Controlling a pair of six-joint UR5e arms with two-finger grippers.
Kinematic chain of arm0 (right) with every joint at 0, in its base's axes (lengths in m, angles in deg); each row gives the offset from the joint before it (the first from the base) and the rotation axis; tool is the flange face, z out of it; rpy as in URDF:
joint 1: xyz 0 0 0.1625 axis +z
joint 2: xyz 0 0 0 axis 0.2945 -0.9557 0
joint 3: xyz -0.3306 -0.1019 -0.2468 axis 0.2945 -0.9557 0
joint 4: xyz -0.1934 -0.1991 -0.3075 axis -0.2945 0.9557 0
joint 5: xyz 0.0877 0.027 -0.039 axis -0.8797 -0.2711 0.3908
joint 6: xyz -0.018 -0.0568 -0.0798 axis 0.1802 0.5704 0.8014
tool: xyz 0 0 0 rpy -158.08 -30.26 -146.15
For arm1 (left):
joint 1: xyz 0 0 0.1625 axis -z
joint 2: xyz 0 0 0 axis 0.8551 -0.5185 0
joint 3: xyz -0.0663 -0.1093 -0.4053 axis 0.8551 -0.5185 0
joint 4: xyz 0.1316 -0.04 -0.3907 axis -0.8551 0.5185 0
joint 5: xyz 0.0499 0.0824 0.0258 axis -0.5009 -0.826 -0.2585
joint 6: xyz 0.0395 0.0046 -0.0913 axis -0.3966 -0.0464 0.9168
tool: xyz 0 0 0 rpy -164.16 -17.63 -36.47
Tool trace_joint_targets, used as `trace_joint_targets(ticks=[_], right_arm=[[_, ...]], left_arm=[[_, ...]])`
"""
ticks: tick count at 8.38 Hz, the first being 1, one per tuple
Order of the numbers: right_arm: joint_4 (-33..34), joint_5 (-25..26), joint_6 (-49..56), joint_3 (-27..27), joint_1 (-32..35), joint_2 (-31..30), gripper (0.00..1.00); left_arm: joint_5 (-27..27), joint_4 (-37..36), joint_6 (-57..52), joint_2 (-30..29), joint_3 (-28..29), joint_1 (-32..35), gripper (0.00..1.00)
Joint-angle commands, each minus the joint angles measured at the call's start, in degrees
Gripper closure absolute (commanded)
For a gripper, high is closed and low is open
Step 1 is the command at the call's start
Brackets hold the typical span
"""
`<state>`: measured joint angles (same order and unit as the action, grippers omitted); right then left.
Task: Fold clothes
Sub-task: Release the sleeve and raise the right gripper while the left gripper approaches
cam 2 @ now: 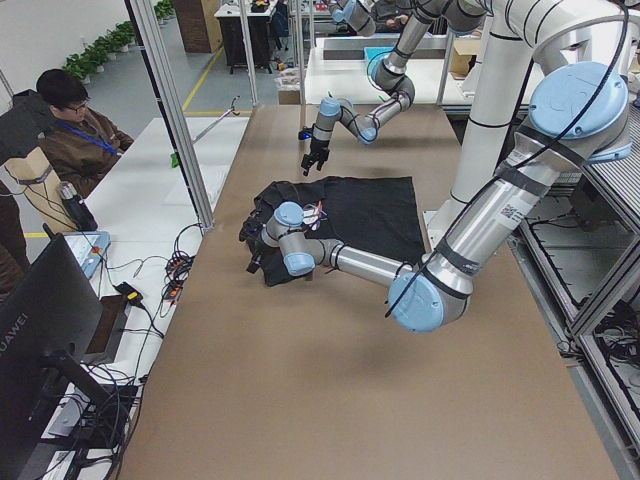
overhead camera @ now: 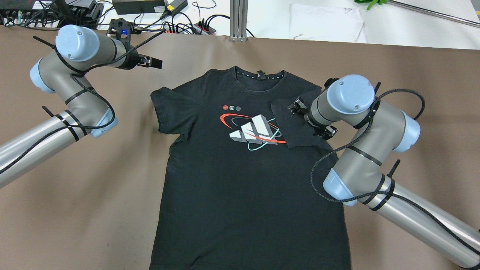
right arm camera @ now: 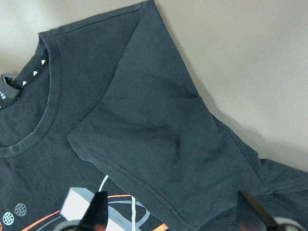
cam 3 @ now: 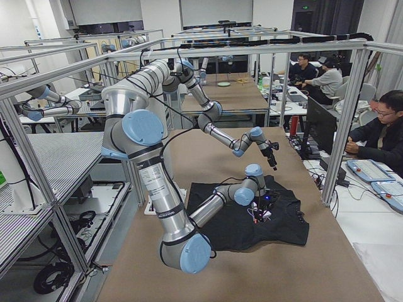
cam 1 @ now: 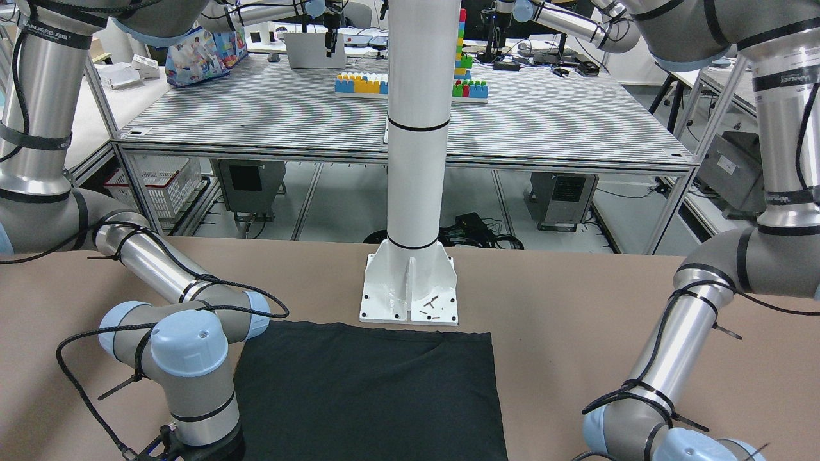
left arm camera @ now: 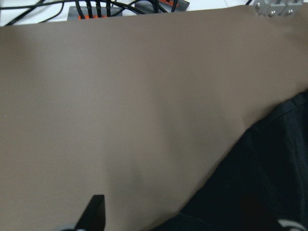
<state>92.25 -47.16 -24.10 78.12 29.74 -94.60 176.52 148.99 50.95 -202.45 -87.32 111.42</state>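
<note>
The clothes are one black T-shirt point(overhead camera: 240, 187) with a white, red and teal chest print, spread flat and face up on the brown table, collar at the far side. One sleeve point(overhead camera: 296, 129) lies folded inward over the chest; the other sleeve point(overhead camera: 172, 108) lies spread out. My right gripper point(right arm camera: 175, 211) hovers open just above the folded sleeve point(right arm camera: 154, 134), holding nothing. My left gripper point(overhead camera: 152, 62) is open and empty over bare table beyond the spread sleeve, near the far edge. The left wrist view shows only a corner of the shirt point(left arm camera: 260, 183).
The white pillar's base plate point(cam 1: 410, 301) stands at the shirt's hem point(cam 1: 371, 397) on the robot's side. Cables and a power strip point(overhead camera: 180, 28) and an aluminium post point(overhead camera: 239, 18) line the far edge. People point(cam 3: 384, 126) sit at desks beyond it.
</note>
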Motion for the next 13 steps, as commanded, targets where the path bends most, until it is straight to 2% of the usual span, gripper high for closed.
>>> trace_joint_targets(ticks=[1, 10, 11, 12, 13], right_arm=[[-0.08, -0.50, 3.55, -0.22, 1.56, 0.04, 0.06], [-0.17, 0.20, 3.82, -0.31, 1.38, -0.05, 0.06], [-0.17, 0.20, 3.82, -0.39, 1.38, -0.05, 0.06], [-0.26, 0.11, 3.99, -0.31, 1.47, -0.05, 0.06], [-0.26, -0.50, 5.99, -0.04, 1.65, -0.05, 0.06]], left_arm=[[-0.73, -0.03, 1.14, 0.40, 0.24, -2.37, 0.00], [-1.17, -0.47, -2.29, 1.63, 3.41, -4.58, 0.00], [-1.26, -0.56, -2.29, 1.63, 3.41, -4.58, 0.03], [-1.26, -0.65, -2.20, 1.37, 3.41, -5.27, 0.23], [-1.26, -0.65, -2.11, 1.28, 3.41, -5.37, 0.50]])
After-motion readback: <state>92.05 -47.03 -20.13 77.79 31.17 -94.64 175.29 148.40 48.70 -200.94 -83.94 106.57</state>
